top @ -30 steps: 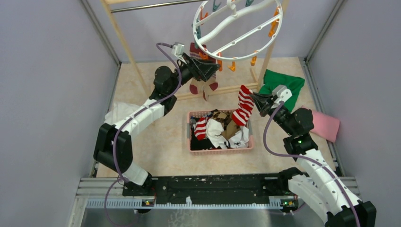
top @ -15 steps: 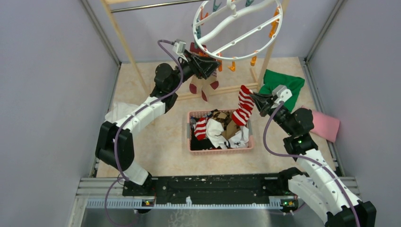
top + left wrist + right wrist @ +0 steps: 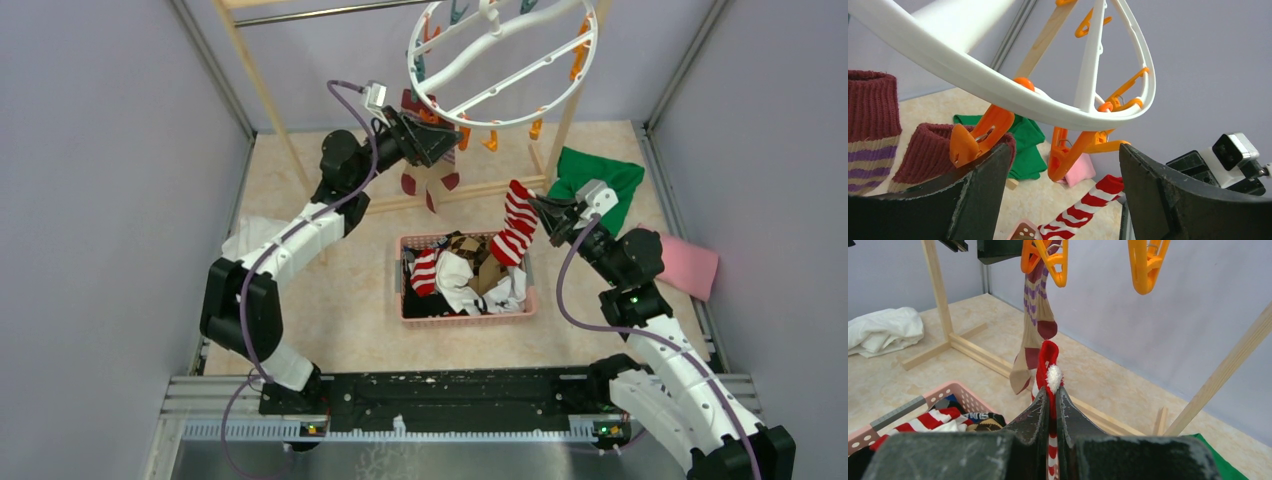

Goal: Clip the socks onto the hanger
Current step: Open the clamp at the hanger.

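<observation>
The white ring hanger [image 3: 500, 62] hangs from the rack at the back, with orange pegs under its rim. My left gripper [image 3: 447, 141] is open just under the ring's near-left rim. In the left wrist view an empty orange peg [image 3: 1070, 152] hangs between its jaws [image 3: 1065, 167], below the rim [image 3: 998, 80]. Another orange peg [image 3: 977, 136] grips a maroon sock cuff [image 3: 923, 150]. Tan and maroon striped socks [image 3: 430, 180] hang there. My right gripper [image 3: 537, 208] is shut on a red-and-white striped sock [image 3: 515, 235], held up over the basket; the sock's cuff [image 3: 1048, 357] sticks out above the fingertips [image 3: 1053, 392].
A pink basket [image 3: 465, 318] with several socks sits mid-table. A green cloth [image 3: 605, 180] and a pink cloth [image 3: 690, 265] lie at the right, a white cloth [image 3: 255, 235] at the left. The wooden rack frame [image 3: 262, 95] stands at the back.
My left gripper has hardly moved. The right arm and its sock have not moved.
</observation>
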Tool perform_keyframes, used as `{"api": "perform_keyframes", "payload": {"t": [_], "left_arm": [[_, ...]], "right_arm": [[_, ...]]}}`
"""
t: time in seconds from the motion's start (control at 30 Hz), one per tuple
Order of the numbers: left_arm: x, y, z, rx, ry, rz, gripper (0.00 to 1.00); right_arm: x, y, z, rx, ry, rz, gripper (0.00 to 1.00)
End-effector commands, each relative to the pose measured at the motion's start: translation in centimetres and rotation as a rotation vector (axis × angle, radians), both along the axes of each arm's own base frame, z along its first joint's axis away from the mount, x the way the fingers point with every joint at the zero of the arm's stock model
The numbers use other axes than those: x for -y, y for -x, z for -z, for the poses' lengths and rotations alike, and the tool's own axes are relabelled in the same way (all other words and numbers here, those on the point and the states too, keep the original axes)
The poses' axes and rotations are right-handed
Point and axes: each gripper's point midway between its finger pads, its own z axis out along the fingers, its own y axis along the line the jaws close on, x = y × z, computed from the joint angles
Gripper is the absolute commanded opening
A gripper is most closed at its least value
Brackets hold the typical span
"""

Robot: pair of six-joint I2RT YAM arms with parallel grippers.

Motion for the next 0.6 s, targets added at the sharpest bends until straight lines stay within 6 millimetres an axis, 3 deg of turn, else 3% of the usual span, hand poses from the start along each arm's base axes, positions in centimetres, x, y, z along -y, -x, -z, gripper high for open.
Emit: {"api": "perform_keyframes", "payload": {"t": [0.0,0.3,0.57], "left_arm": [[-1.1,2.4,-2.5,0.020,0.024,0.031,0.86],[-2.9,4.5,-2.8,0.087,0.031,0.081,0.85],[-2.1,6.5,-4.3,0.153,0.045,0.247,0.83]], "right_arm": [[0.4,0.4,-1.9,0.066,-0.009,0.006,0.00],[0.2,0.5,-1.9,0.067,-0.010,-0.005,0.00],[0.2,0.5,-2.0,0.066,-0.010,-0.007,0.00]]}}
